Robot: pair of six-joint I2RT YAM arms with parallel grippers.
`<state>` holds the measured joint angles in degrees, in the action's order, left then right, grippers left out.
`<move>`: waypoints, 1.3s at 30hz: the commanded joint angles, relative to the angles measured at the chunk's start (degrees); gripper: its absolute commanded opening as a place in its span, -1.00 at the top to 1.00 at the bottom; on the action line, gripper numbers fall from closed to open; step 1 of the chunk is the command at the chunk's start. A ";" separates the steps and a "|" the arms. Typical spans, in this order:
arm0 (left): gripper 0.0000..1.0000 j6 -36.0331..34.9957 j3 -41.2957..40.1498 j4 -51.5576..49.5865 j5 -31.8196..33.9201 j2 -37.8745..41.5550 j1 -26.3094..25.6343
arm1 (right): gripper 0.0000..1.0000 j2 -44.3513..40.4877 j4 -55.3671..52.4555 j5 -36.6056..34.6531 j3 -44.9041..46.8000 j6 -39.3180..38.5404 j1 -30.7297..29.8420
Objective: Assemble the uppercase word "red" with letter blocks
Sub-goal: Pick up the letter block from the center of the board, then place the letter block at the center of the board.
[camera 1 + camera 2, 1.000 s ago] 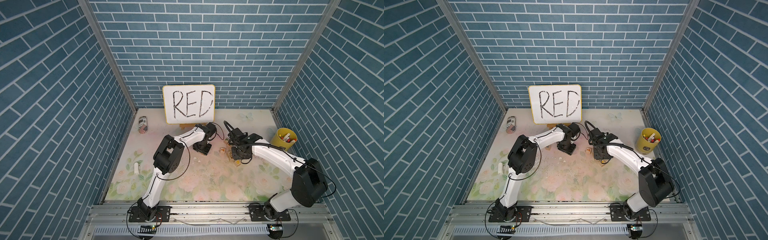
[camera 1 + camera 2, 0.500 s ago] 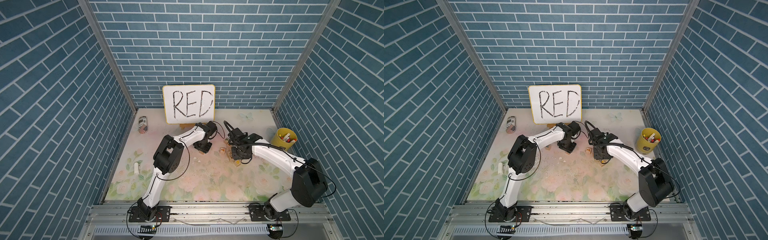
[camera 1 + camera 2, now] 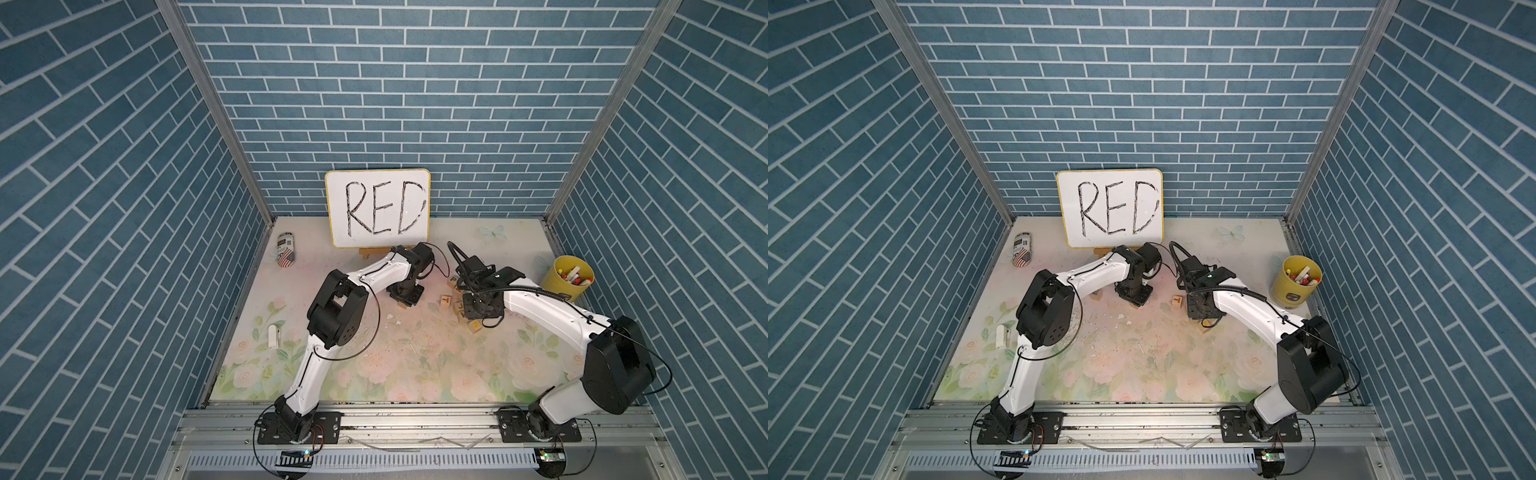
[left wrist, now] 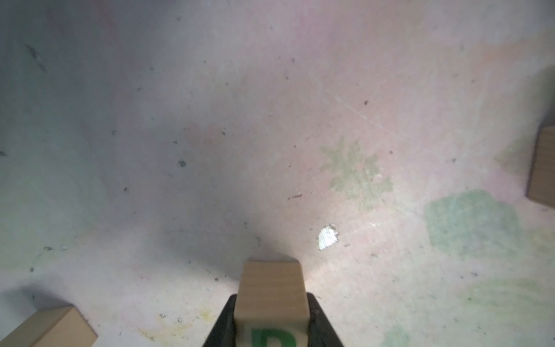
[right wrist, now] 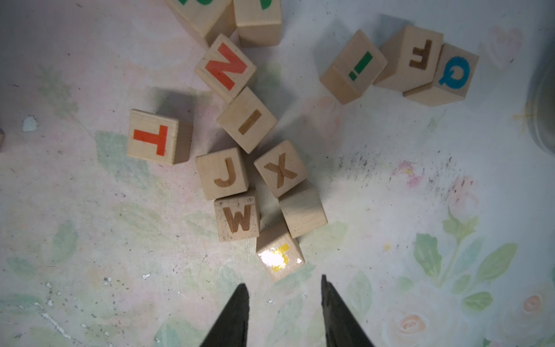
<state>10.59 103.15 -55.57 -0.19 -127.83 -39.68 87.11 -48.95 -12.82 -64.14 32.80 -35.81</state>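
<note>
The left gripper (image 4: 271,318) is clamped on a wooden block (image 4: 271,293) with a green letter, seemingly D, on its near face, toward the back of the desk (image 3: 415,365) just before the RED board (image 3: 377,208). The right gripper (image 5: 283,303) hangs slightly parted and empty over a cluster of blocks (image 5: 237,177) showing T, N, I, J, X and W, toward the desk's back right, near the yellow cup (image 3: 570,282).

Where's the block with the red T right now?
The red T block sits on the floral mat in both top views, alone between the two end effectors, just left of the cluster of blocks under the right arm's wrist.
</note>
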 commanded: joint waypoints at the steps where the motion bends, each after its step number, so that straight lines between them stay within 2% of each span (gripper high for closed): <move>1: 0.63 0.83 -1.97 -0.71 -0.78 3.20 -0.07 | 0.17 -0.19 -1.01 0.07 -2.17 -0.46 0.20; 7: 0.63 2.69 -6.53 0.96 -0.84 9.52 0.35 | 0.17 1.25 -0.58 1.01 -3.12 -0.41 0.21; 12: 0.65 3.20 -9.16 1.93 -1.43 11.51 2.15 | 0.18 2.69 0.56 2.36 -3.87 -0.16 0.13; 22: 0.63 3.48 -9.83 2.40 -3.69 9.23 7.45 | 0.18 4.53 0.74 2.18 -4.75 -0.19 0.07; 39: 0.61 4.10 -8.78 2.22 -6.14 4.76 8.67 | 0.19 7.02 1.05 3.00 -6.14 -0.30 0.04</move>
<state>14.41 93.71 -52.62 -5.69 -121.84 -31.29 93.43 -47.37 -10.02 -68.84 32.67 -35.81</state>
